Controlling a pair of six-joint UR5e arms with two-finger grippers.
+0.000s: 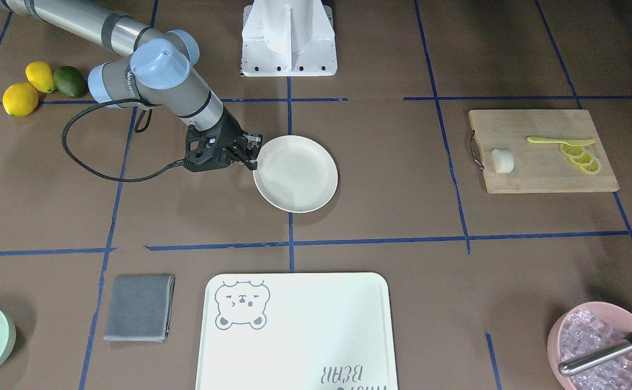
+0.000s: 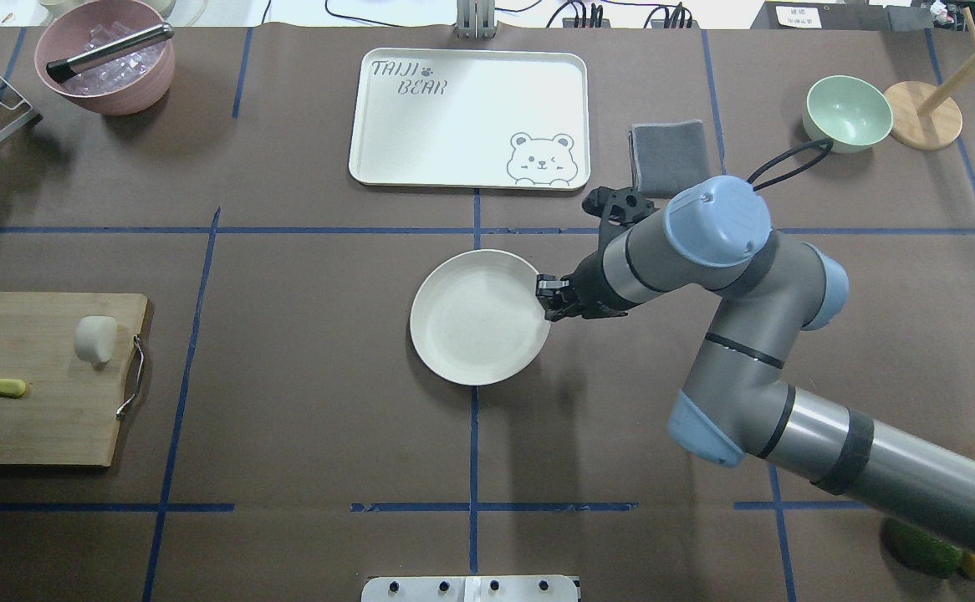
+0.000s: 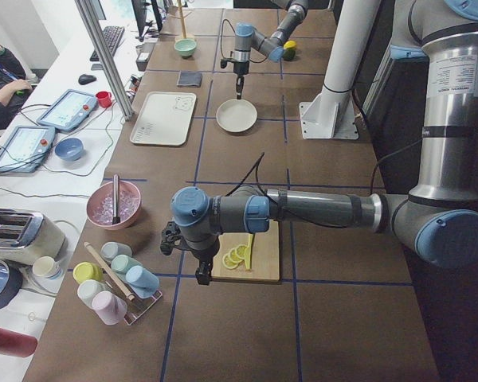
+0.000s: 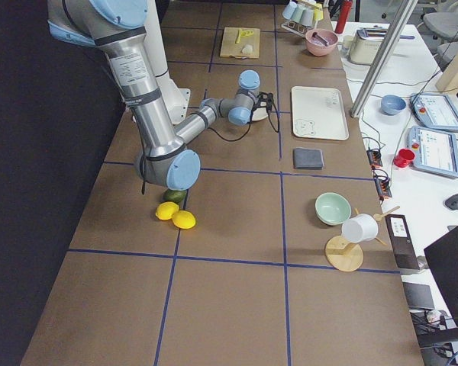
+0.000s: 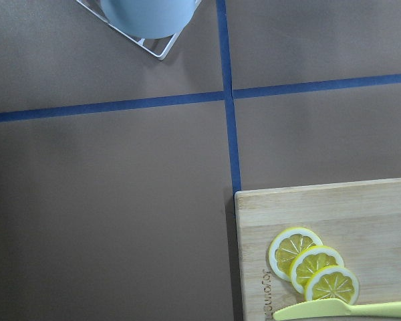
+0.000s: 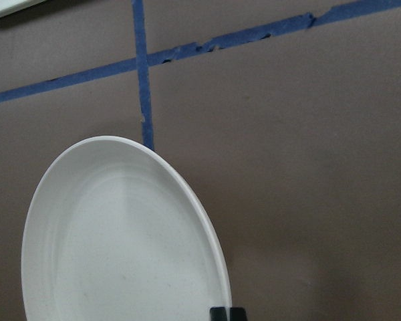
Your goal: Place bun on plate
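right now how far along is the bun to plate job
Done: the plate sits empty at mid-table. In hand: the right gripper is at its rim, though whether it grips is unclear. Left: the bun lies on the cutting board, untouched, so picking it up and placing it both remain.

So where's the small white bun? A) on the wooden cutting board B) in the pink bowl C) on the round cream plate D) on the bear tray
A: the small white bun lies on the wooden cutting board, near its handle end.
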